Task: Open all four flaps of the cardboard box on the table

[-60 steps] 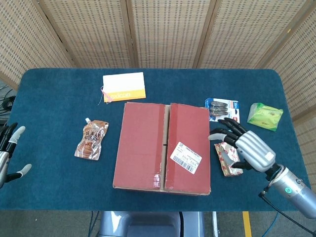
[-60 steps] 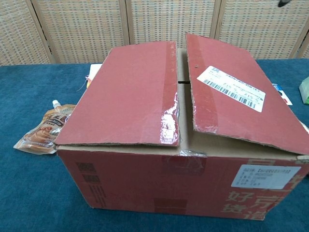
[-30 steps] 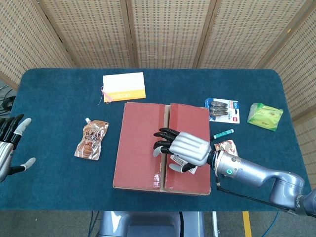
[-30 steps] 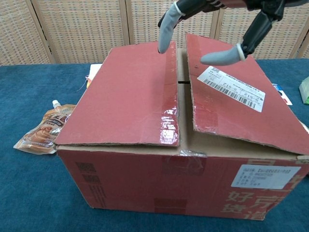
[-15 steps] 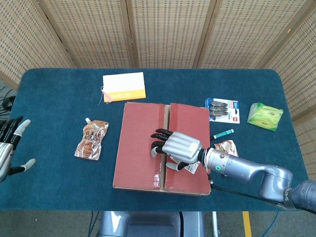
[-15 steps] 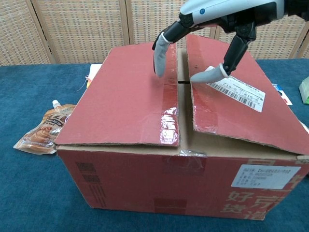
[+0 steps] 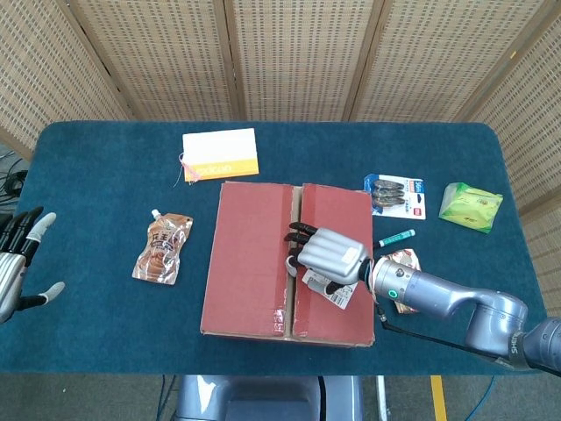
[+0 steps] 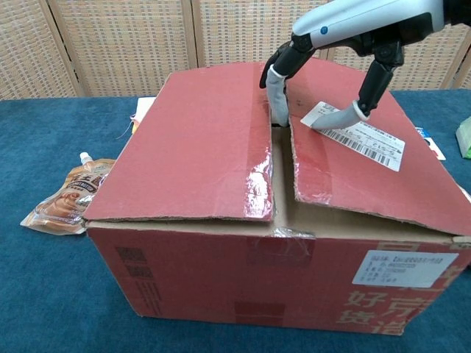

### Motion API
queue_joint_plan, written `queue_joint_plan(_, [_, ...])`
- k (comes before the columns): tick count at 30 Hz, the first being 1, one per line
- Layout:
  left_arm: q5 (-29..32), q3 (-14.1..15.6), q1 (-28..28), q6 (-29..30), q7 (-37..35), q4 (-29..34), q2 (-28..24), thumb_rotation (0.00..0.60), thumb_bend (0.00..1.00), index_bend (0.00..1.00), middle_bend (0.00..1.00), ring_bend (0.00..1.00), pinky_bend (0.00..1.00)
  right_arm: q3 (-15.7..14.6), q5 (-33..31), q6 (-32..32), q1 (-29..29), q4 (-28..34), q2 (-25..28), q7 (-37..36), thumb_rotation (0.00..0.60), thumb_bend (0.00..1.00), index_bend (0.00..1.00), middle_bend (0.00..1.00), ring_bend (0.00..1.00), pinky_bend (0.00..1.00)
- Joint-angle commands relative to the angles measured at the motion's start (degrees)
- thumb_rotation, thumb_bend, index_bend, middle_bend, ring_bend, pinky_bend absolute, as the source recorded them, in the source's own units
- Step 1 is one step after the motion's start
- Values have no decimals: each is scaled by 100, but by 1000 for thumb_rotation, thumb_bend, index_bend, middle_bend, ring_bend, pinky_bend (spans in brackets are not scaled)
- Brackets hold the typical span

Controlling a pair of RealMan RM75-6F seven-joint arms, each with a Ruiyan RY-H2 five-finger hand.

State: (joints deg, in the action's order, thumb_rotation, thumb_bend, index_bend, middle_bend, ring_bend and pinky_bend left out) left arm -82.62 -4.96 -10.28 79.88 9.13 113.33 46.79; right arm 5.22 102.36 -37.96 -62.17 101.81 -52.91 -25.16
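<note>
Nearest you, the cardboard box (image 8: 272, 279) sits at the front middle of the table (image 7: 105, 167) with its two top flaps still down, meeting along a narrow seam that runs away from you; that gap is probably why your right hand (image 7: 326, 255) is where it is, since it is the one place a fingertip can get under an edge. The right flap (image 8: 368, 158), the one under your palm, already lies a little raised and skewed, while the left flap (image 8: 191, 143), across the seam from your fingertips, lies flatter. Your right fingers (image 8: 277, 92) are curled downward and only partly spread, their tips dipping into the seam at about the middle of the box; the thumb (image 8: 342, 118) rests on the right flap by the white shipping label (image 8: 360, 136). They touch cardboard but I cannot tell whether they have hooked the flap's edge, so count nothing as gripped yet. All four flaps remain to be opened, judging from this. Your left hand (image 7: 16, 263) waits well away at the table's left border, fingers apart and holding nothing. Beyond your right fingers, past the box's far edge, lies a white and orange card (image 7: 220, 154).
</note>
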Motion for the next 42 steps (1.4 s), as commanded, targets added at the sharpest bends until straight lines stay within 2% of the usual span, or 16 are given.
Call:
queue_joint_plan(1, [-1,-4,-10,-4,11,7,4,597,106,12,0,0,0,-27,-5,-27,2,-8,39,4,600,440,424,397,136,12])
queue_joint_plan(13, [-32,-8,-47,-6,68,86,-9,597,106,12,0,0,0,-113,20,-219,7,-40,388,-10,600,440,428,411,149,15])
queue_joint_plan(24, [-81,-37,-64,47,91,158,-59,596,106,13,0,0,0,-104,-93,-552,284,74,1153,51,596,440,428,410,150,18])
queue_joint_plan(32, [-124,-40,-69,82,129,231,-87,597,105,12,0,0,0,-146,-24,-748,515,116,1598,-16,521,404,428,405,150,19])
queue_joint_plan(42, [-135,-53,-116,45,180,299,-88,597,106,12,0,0,0,-179,31,-877,753,93,1901,-45,418,229,428,393,150,19])
